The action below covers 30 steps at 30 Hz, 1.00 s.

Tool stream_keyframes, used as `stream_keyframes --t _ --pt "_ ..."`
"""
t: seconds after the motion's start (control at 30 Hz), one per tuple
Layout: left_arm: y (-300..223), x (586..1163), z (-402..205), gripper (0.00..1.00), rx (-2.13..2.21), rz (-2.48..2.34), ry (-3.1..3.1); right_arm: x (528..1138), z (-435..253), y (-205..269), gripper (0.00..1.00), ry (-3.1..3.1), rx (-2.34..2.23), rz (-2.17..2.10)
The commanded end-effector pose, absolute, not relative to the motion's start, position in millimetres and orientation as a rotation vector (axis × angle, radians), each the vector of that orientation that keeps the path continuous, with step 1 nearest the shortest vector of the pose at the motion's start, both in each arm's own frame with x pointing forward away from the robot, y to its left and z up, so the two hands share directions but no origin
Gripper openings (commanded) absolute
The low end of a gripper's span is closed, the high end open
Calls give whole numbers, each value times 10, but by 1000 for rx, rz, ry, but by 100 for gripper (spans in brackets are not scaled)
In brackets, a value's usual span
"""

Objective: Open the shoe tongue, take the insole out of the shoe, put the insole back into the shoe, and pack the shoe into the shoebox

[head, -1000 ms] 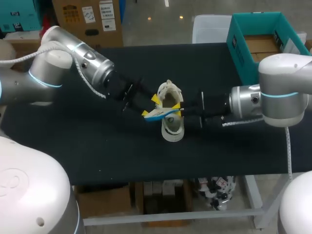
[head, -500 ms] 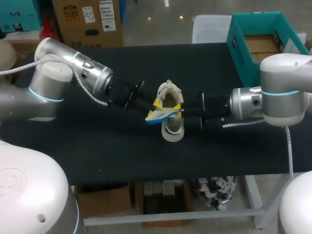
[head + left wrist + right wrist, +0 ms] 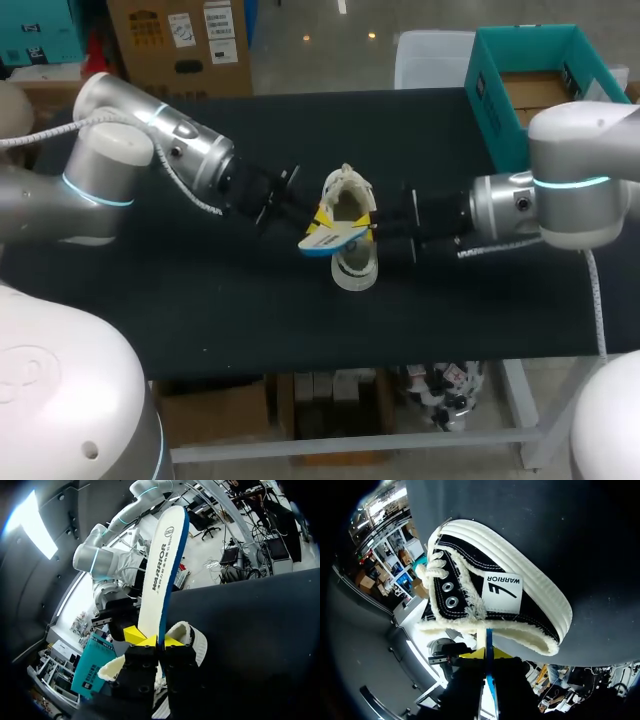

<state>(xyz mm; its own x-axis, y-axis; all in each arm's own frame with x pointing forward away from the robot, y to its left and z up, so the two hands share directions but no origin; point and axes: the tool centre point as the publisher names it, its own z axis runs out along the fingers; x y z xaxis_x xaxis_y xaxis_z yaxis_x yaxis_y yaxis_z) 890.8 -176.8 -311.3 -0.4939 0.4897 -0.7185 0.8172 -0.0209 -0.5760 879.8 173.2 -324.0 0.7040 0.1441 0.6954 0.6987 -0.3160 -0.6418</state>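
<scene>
Here, clamps white-topped, blue-backed insole [image 3: 162, 565] between closed tips of left gripper [image 3: 152, 641], just over black-and-white canvas shoe [image 3: 353, 266]; right gripper [image 3: 372, 229] at shoe's side, grasp indiscernible. Seemingly past removal; leaves 2 steps: reinsertion, boxing.

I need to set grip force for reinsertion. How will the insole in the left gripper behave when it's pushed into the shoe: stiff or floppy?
Probably fairly stiff and light: gripped near one end by the left gripper, the insole stands out straight, no droop. It looks thin, so it may buckle if pushed end-on into the shoe.
</scene>
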Motion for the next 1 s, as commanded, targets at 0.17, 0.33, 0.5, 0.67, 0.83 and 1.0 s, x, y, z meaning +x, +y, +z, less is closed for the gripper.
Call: stream_keyframes --t 0.17,0.33,0.5,0.67,0.83,1.0 --pt "-1875 9035 -3177 0 1440 -1528 1957 8857 -3258 1761 0 -713 -1828 -654" --pt "-1941 9098 -3167 0 1474 -1493 1964 8868 -3313 1732 0 -723 -1833 -665" --pt "-1963 9176 -3184 0 1472 -1471 1986 8920 -3364 1711 0 -718 -1833 -662" --pt "-1958 9200 -3242 0 1470 -1455 2008 8976 -3423 1712 0 -718 -1831 -643" --pt "-1965 9222 -3304 0 1453 -1455 2030 9034 -3474 1731 0 -718 -1826 -622" --pt "-1945 9213 -3319 0 1441 -1452 2030 9066 -3509 1743 0 -713 -1825 -612"
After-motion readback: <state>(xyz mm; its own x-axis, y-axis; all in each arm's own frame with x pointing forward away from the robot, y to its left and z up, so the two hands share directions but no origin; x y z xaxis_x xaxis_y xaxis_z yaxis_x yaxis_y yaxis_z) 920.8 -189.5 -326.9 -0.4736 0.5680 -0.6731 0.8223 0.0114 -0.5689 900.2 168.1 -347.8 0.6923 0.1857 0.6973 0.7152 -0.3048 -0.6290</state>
